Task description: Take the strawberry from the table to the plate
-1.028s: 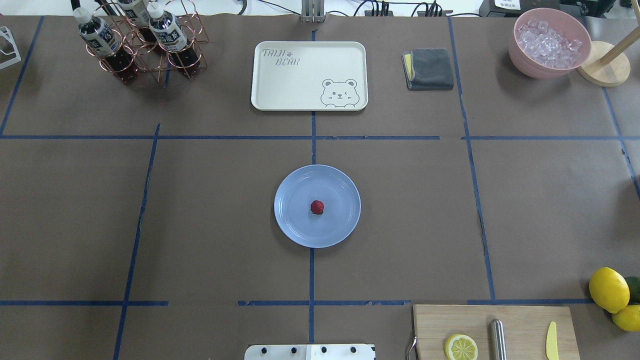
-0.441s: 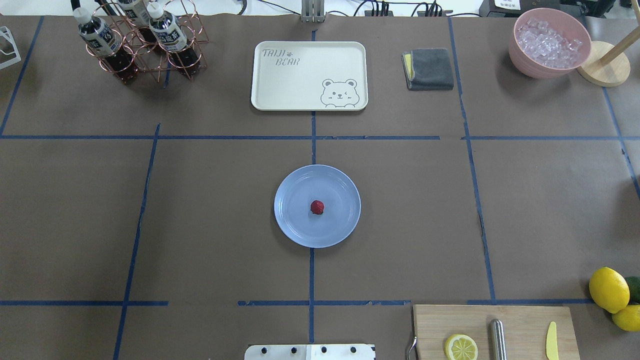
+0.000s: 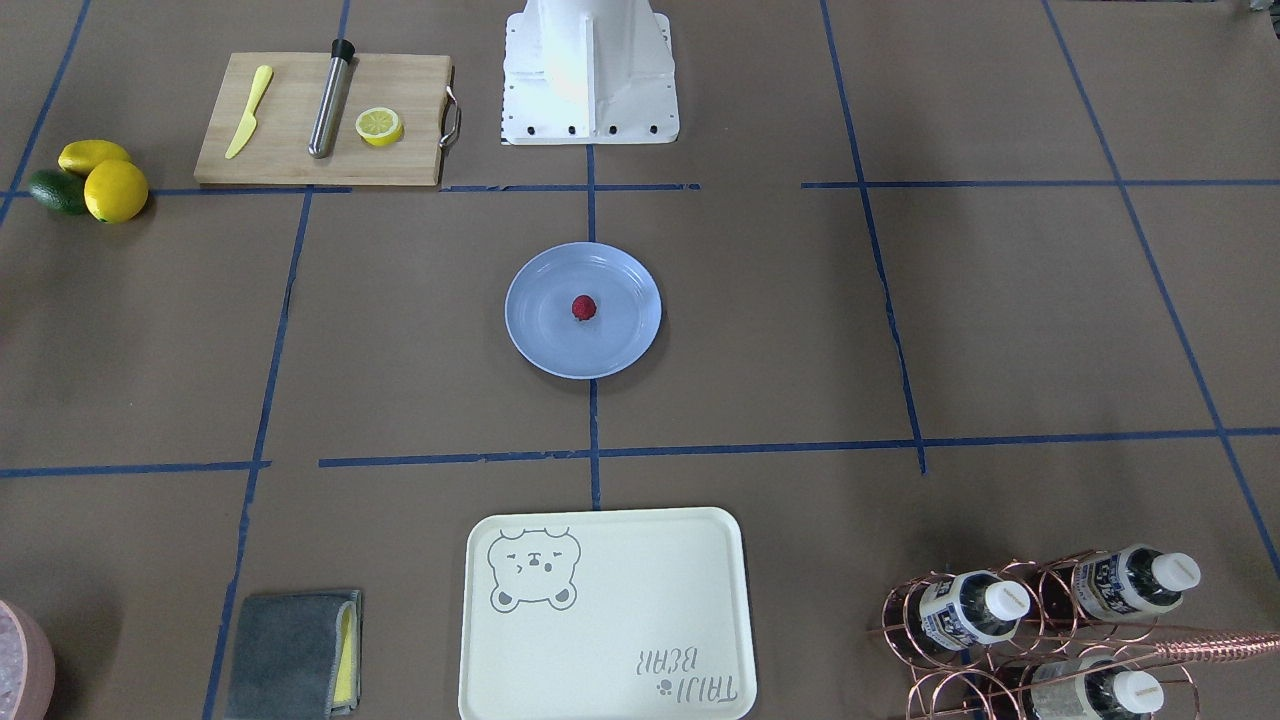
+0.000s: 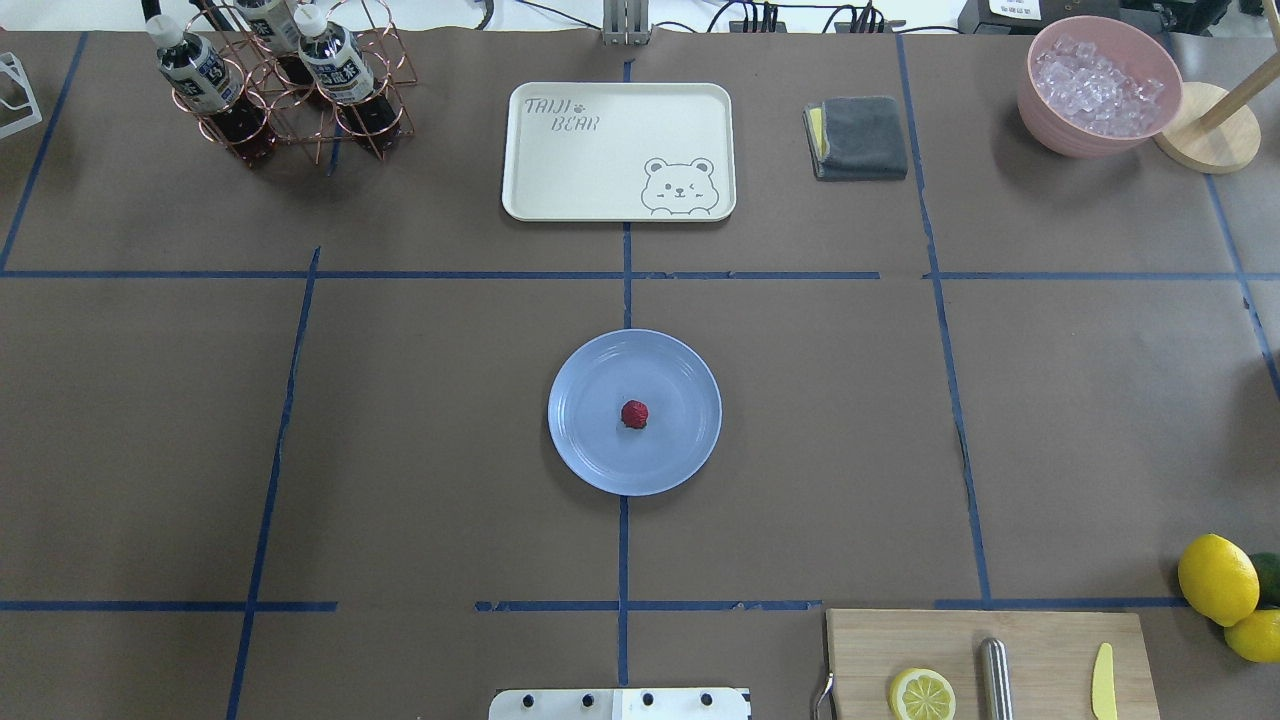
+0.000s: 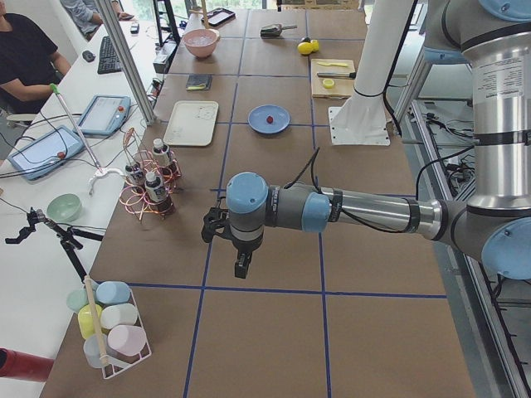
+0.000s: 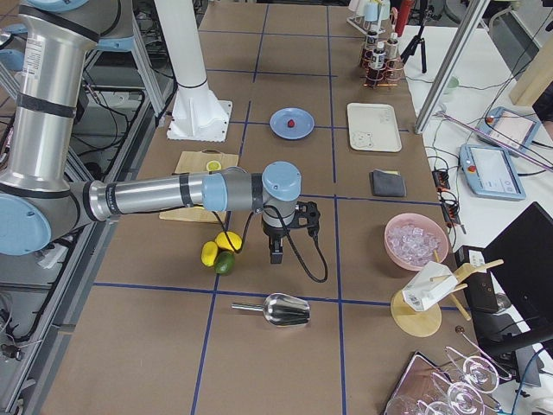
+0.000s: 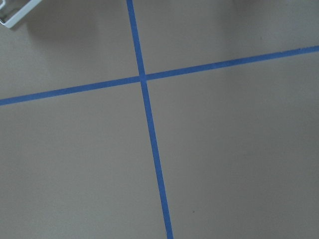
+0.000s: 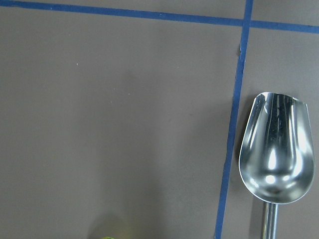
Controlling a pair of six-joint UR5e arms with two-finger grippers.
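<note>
Overhead comparison: nothing is differing from the two earlier pictures. The tiny dark red bumpy strawberry (image 4: 634,414) is lying in the same spot, near the middle of the round glossy light blue plate (image 4: 590,455). The plate is sitting at the centre of the brown-paper-covered table (image 4: 400,450), nearer the robot than the cream rectangular tray (image 4: 600,170). No arm is entering that view.

The front-facing view is confirming this: strawberry (image 3: 584,308) resting on the plate (image 3: 545,345), touching nothing else.

Only the side views are showing the arms. The left gripper (image 5: 241,267) is hanging fingers-down over bare paper towards the table's left end, well apart from the plate. The right gripper (image 6: 276,253) is hanging fingers-down towards the right end, just beside the yellow lemons (image 6: 228,241). From these views I cannot tell how wide either one is standing.

The left wrist camera is showing crossing blue tape lines (image 7: 144,94) on the paper and a corner of the white rack. The right wrist camera is showing a shiny steel scoop (image 8: 276,159) lying on the table, which the overhead and front-facing views are not covering.
</note>
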